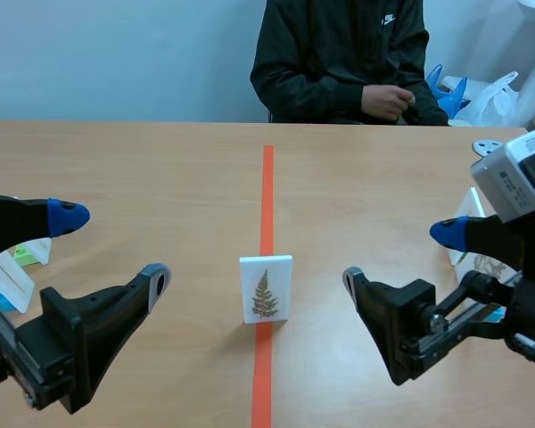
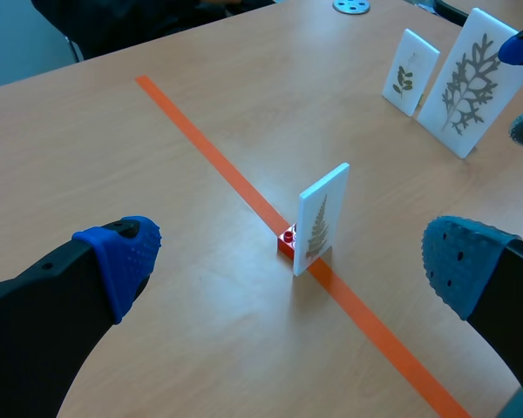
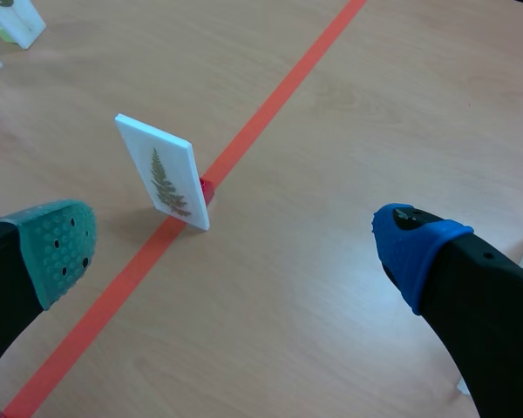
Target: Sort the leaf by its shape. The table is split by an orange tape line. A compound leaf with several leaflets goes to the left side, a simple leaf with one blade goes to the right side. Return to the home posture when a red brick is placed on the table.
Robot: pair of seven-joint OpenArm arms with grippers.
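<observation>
**Item: leaf card (image 1: pixel 266 287).** White, upright, printed with a fern frond of many small leaflets. It stands on the orange tape line (image 1: pixel 267 196), mid-worktop, between the two tools and touching neither.

**Foot: red brick (image 2: pixel 287 237).** Small, set against the card's back at its base, on the line. I cannot tell whether it is only the card's stand or the signal to go home.

**Left tool (image 1: pixel 111 248).** Fingers wide apart, nothing held, low on the left of the worktop (image 1: pixel 160 178), short of the card.

**Right tool (image 1: pixel 401 257).** Fingers wide apart, nothing held, low on the right, about level with the card.

**Also present.** Two leaf cards (image 2: pixel 466 83) stand on the right side near the right tool. Other white cards (image 1: pixel 9 281) stand at the left edge. A person (image 1: pixel 339 62) sits across the worktop.

**Handling note (judgement).**
- The frond counts as compound, so its place is the left side and the left arm is the natural one to take it.
- Approach with the pads square to the card's two narrow edges and grip low, near the foot, so card and brick lift together without tipping.
- Set it down flat, well clear of the line and of the cards already there.
- The thin card will likely topple if nudged on its face.
- If the brick is the signal, both arms should simply go home.
</observation>
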